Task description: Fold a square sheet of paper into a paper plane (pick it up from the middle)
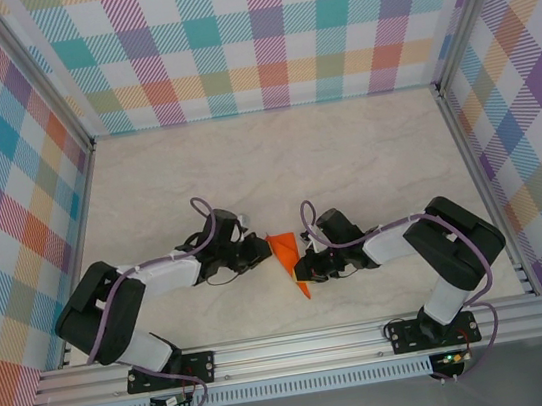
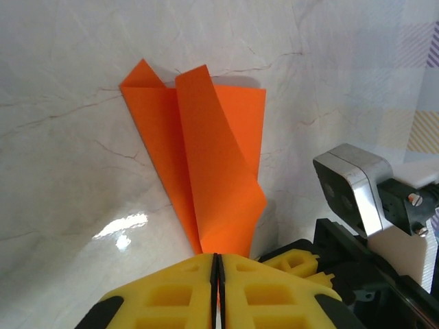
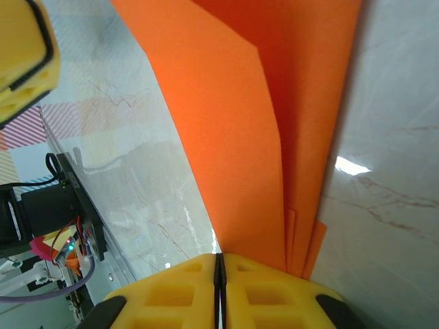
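Two grippers meet near the front middle of the pale marbled worktop (image 1: 275,162) in the top view. The left gripper (image 1: 260,253) and right gripper (image 1: 306,265) face each other, with the thin bright orange paper sheet (image 1: 285,257), already creased to a narrow pointed shape, between them.

In the left wrist view, the left gripper (image 2: 217,271) is clenched at the orange paper sheet (image 2: 206,157). One flap lifts off the worktop, probably so a crease can be worked.

In the right wrist view, the right gripper (image 3: 219,274) is clenched too. The layered edge of the orange paper sheet (image 3: 260,103) runs right up to it, likely to steady the fold, though I cannot tell whether paper is actually pinched.
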`<state>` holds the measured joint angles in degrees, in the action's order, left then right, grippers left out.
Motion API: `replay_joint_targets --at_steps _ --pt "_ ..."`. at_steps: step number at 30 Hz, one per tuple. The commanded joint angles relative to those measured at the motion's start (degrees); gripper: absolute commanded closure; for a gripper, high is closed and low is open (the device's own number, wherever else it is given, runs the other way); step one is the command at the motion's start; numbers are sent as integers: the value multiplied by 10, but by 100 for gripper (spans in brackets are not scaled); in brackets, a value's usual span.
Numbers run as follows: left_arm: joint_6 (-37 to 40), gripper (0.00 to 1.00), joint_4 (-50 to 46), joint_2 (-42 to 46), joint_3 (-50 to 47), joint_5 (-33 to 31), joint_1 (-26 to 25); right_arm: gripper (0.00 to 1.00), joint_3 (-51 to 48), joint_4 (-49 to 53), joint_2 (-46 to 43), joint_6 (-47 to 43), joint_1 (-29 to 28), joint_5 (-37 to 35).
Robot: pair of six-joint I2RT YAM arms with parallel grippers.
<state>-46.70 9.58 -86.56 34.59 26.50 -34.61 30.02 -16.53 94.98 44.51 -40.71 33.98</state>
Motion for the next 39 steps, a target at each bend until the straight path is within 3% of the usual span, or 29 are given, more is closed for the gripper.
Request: replay_joint_targets --at_steps 1,4,22,29,39 --pt "22 89 86 -18 5 32 -15 89 -12 54 29 -4 4 -29" --pt "23 89 112 -47 13 54 -21 89 -12 50 34 -1 4 -29" --pt "28 89 161 -113 17 31 -26 89 -15 39 41 5 5 -26" --pt "33 89 150 -138 32 -7 -25 89 -27 33 40 9 4 -24" --pt "40 89 113 -153 54 -8 -4 91 -37 41 37 4 4 -20"
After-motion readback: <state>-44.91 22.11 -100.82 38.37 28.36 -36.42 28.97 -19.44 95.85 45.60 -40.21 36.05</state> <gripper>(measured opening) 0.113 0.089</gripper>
